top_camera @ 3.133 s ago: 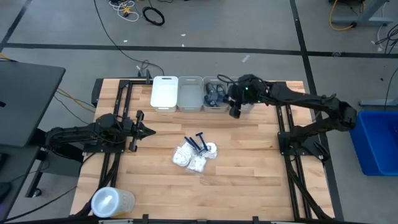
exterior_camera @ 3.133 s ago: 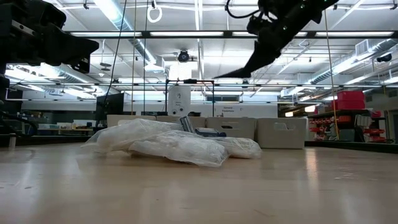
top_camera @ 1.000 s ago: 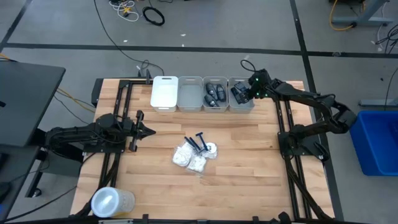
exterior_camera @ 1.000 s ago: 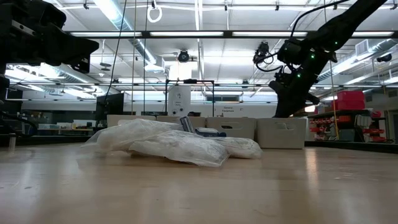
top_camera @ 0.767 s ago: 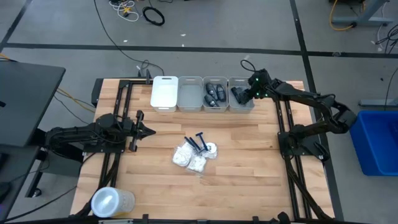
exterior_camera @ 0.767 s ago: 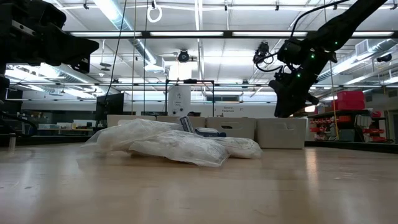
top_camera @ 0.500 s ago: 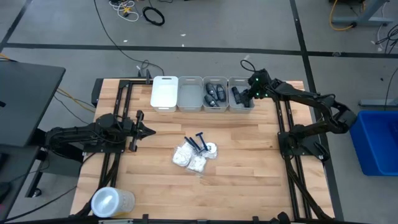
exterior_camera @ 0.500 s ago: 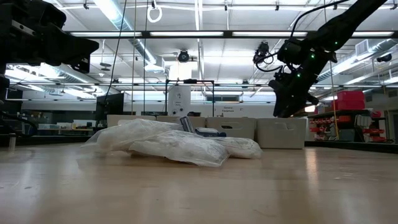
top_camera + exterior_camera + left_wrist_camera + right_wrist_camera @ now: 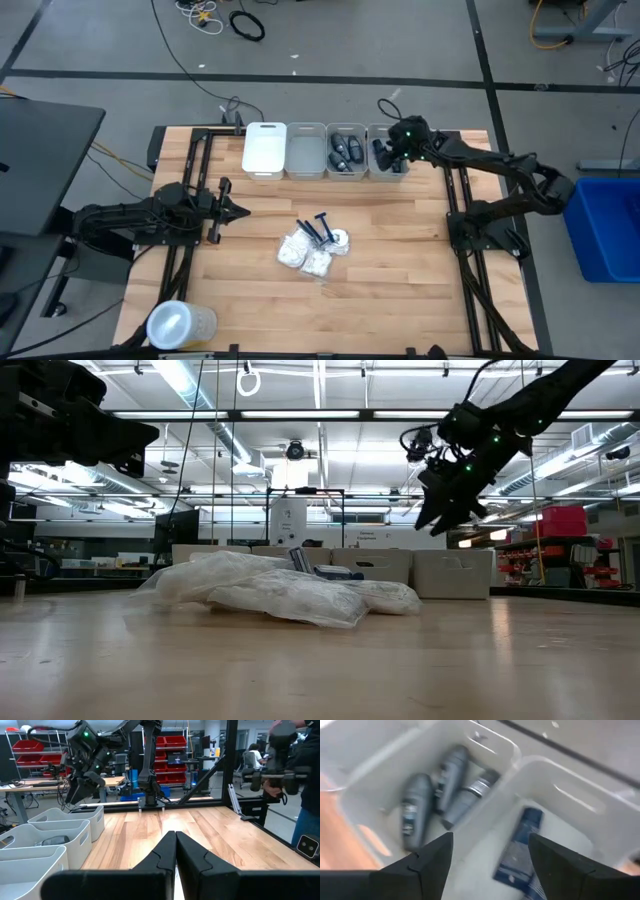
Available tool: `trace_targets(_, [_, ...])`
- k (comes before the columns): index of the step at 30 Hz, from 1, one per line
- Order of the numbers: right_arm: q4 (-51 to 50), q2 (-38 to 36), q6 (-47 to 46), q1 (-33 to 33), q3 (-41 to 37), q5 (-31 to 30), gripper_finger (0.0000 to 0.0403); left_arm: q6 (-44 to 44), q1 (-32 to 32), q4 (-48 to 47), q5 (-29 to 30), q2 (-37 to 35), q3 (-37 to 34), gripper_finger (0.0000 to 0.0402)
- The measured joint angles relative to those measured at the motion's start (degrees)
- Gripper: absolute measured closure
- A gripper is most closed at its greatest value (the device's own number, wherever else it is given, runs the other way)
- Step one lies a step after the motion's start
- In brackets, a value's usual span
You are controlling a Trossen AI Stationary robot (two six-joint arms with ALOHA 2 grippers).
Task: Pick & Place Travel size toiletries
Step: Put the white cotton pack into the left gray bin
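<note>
White crinkly packets [image 9: 308, 255] lie heaped mid-table with dark blue razors [image 9: 318, 228] resting across them; the low view shows the heap [image 9: 285, 592] too. Four white bins stand in a row at the far edge. Dark oblong containers [image 9: 417, 807] lie in the third bin [image 9: 347, 172], and dark blue ones lie in the rightmost bin [image 9: 388, 175]. My right gripper [image 9: 490, 840] hangs open above the wall between these two bins, slanting down, with nothing between its fingers. My left gripper [image 9: 232, 210] is shut and level at the table's left.
A clear round lidded tub [image 9: 180, 325] stands at the near left corner. The leftmost bin [image 9: 265, 150] looks white all over, and the second bin [image 9: 306, 152] beside it is pale grey. Bare wood lies all around the central heap.
My right gripper has risen out of the rightmost bin, swung toward the table's left and tipped less steeply downward. Its fingers have spread wider. The heap and the left arm have kept still.
</note>
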State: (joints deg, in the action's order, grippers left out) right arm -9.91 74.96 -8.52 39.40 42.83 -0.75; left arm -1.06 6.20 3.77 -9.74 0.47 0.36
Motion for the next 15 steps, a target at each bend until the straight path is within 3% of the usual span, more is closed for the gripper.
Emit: trace_targets(15, [7.69, 0.0, 5.17, -11.12, 0.0, -0.19, 0.011, 0.0, 0.0, -0.02, 0.0, 0.0, 0.0, 0.0386])
